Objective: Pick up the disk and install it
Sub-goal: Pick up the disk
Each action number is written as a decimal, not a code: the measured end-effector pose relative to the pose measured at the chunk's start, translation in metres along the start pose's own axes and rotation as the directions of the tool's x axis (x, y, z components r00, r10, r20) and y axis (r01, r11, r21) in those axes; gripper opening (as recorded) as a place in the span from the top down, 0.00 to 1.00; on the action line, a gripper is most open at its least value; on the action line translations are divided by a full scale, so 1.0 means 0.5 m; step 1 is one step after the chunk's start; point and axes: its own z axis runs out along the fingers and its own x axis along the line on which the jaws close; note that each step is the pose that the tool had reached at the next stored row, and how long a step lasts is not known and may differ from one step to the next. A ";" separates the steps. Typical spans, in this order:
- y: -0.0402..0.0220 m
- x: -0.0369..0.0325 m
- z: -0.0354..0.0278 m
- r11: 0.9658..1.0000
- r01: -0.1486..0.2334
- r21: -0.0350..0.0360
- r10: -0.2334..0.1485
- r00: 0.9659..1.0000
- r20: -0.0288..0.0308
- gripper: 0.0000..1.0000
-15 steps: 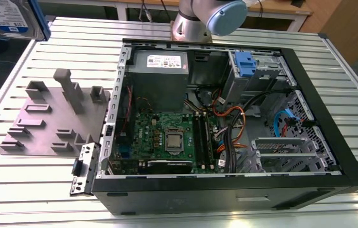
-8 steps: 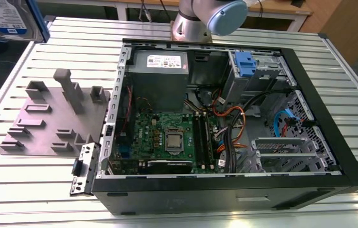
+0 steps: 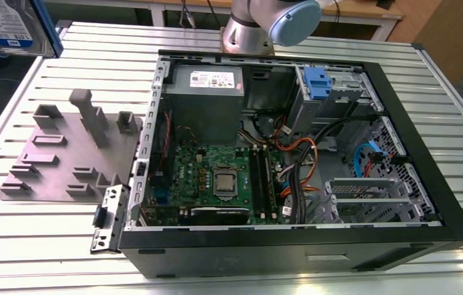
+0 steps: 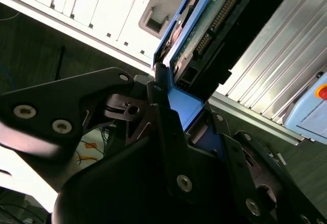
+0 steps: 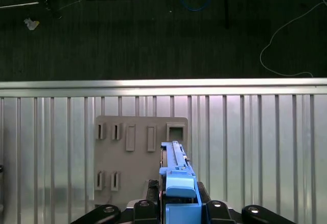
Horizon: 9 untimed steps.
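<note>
Holding the disk (image 4: 204,27) in the hand (image 4: 179,104), with the black fingers (image 4: 166,132) squeezed tight on its blue rail in the second wrist view. Up in the air, not lying on anything. In the exterior view, way out at ten o'clock (image 3: 5,24), near the far corner of the tabletop (image 3: 34,246), with the blue-and-white label turned to the camera. In the middle of that view, an open computer case (image 3: 297,246) lying flat on the tabletop, with a green board (image 3: 190,166) inside and a grey box (image 3: 206,104) at twelve o'clock from the board. At nine o'clock from the case, just beside it, a grey plate (image 3: 59,166) with little slots and posts. At twelve o'clock from the case, the bottom of the robot arm (image 3: 252,31). In the first wrist view, looking along the thin blue edge of the disk (image 5: 179,183), with the grey plate (image 5: 138,147) on the ribbed tabletop beyond it and the dark floor (image 5: 153,29) past the tabletop's edge.
</note>
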 end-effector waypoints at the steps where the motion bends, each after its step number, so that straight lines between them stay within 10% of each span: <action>1: 0.000 0.000 0.000 1.000 0.000 0.000 0.000 1.000 0.000 0.63; 9: -0.007 0.000 0.000 1.000 0.000 0.000 0.000 1.000 0.000 0.63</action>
